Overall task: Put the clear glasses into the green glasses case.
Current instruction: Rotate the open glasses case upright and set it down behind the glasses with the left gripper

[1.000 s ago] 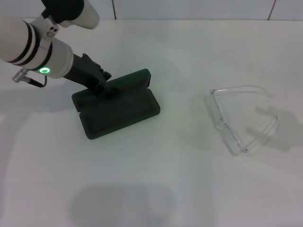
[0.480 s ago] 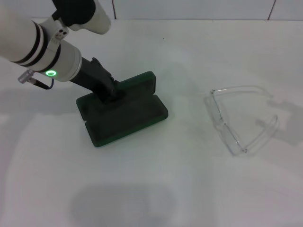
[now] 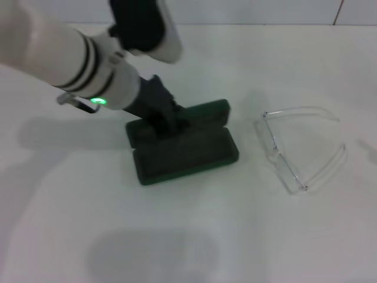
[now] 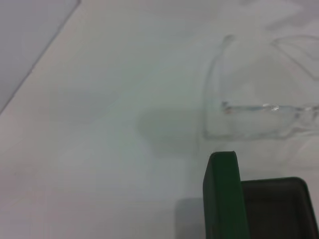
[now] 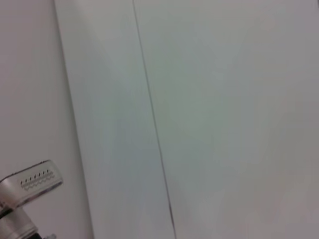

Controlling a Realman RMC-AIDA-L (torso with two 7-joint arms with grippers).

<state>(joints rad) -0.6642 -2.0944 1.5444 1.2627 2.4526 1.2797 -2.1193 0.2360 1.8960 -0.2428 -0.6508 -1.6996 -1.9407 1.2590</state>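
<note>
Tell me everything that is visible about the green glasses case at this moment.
The green glasses case is a dark green, rectangular hard case with rounded corners. It lies open on the white table, turned at an angle. Its lid stands up along the far edge, and the tray shows a dark lining with nothing in it. The left gripper is at the lid's edge, seemingly gripping it. The clear glasses lie apart from it, on the robot's right side, not touching.

Clear glasses (image 3: pixel 297 147) transparent plastic; green glasses case (image 3: pixel 184 148) matt.
</note>
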